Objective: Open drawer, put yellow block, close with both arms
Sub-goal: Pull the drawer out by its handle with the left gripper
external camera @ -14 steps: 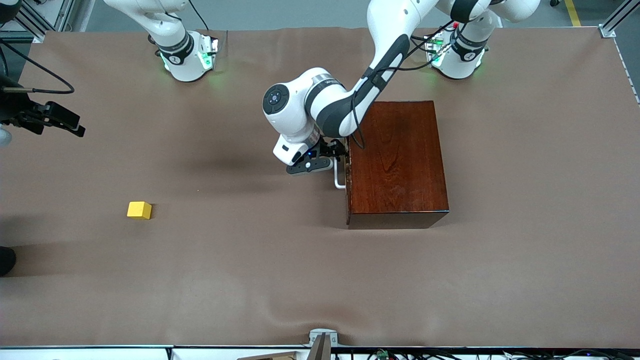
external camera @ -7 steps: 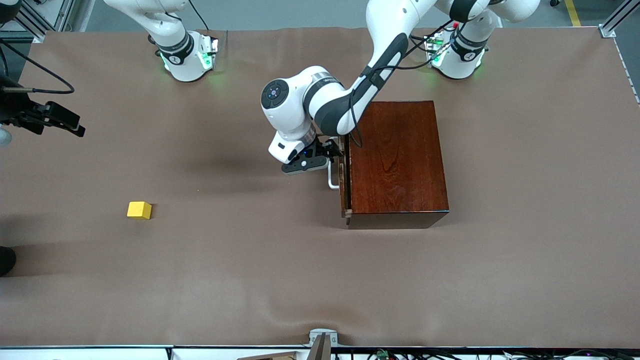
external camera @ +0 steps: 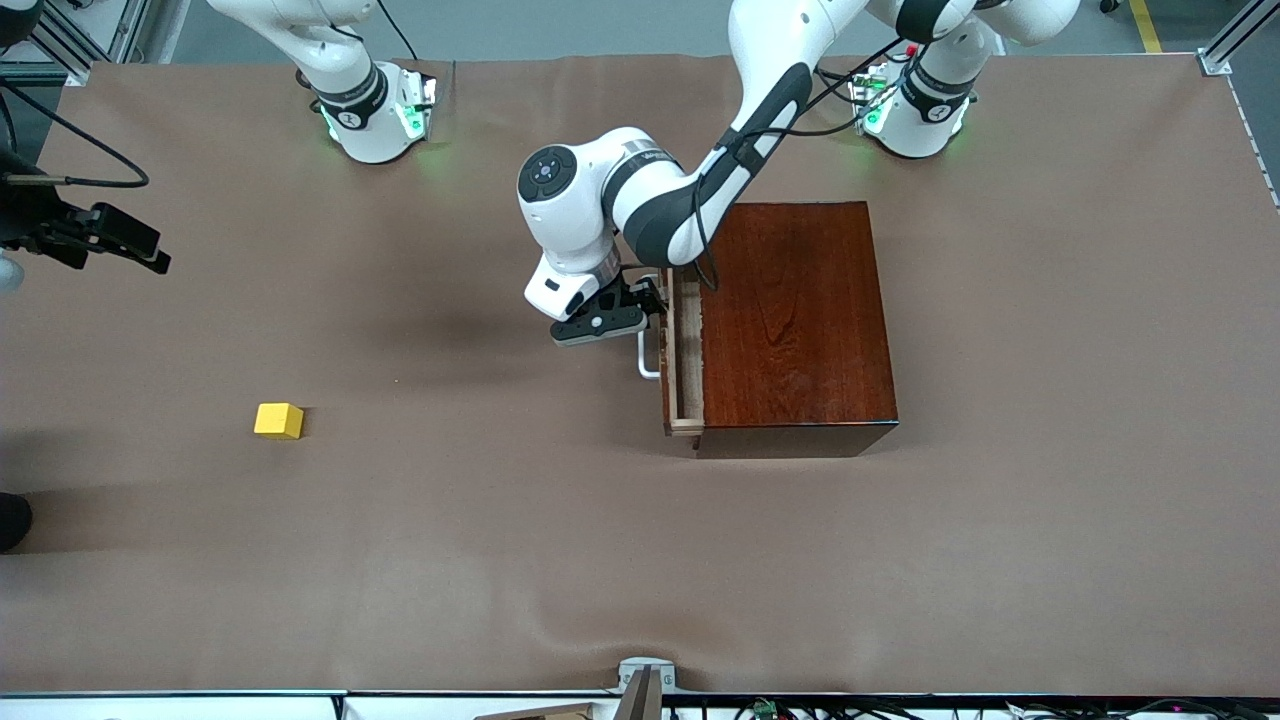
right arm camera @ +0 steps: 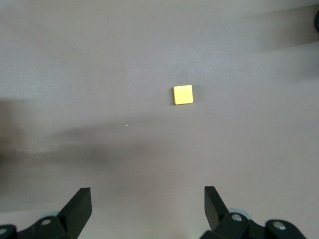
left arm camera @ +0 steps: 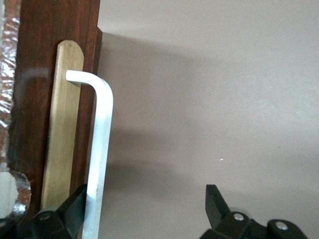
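Drawer [external camera: 684, 350] slightly out — left end effector [external camera: 640, 312] open at handle [left arm camera: 98, 154].

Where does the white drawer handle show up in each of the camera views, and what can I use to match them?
Front view: the white handle sticks out from the drawer front, just below the left tool.
Left wrist view: the handle runs up the picture beside the drawer front.
Right wrist view: not in it; only the yellow block on the table.
Shared landmark: the brown table cover, in all three.
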`<state>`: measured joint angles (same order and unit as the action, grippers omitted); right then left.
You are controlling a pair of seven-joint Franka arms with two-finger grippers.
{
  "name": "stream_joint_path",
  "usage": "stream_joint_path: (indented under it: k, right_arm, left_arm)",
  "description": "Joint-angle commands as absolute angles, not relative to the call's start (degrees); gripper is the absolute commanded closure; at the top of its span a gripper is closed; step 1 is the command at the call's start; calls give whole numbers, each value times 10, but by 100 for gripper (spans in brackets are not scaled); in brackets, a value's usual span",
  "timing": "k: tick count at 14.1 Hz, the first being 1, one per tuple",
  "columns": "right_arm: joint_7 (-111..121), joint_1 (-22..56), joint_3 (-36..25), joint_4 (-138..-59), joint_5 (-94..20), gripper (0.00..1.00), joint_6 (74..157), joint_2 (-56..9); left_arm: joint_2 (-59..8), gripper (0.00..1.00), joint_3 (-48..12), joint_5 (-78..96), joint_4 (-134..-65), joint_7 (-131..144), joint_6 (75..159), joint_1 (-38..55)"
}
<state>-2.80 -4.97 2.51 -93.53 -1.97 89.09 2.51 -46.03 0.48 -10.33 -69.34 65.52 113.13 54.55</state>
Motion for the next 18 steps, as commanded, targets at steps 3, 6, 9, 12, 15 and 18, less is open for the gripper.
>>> stream_joint_path:
  k: [3,6,9,12,15,18]
  right_arm:
    - [-28,-43,24,-939,-13,0,889,34]
    - [-28,-43,24,-939,-13,0,889,34]
    - [-28,-43,24,-939,-13,0,888,34]
    - [-28,-43,24,-939,-13,0,888,34]
    - [-28,-43,24,-939,-13,0,888,34]
    - [-28,-43,24,-939,-13,0,888,34]
  left_arm:
    - [-472,0,4,-99,-675,664,1175,550]
    - [-472,0,3,-99,-675,665,1191,551]
    - [-473,0,4,-96,-675,664,1203,553]
    - [-473,0,3,-87,-675,664,1224,553]
    - [-472,0,3,-79,-675,665,1234,553]
    - [-472,0,3,-77,-675,677,1235,554]
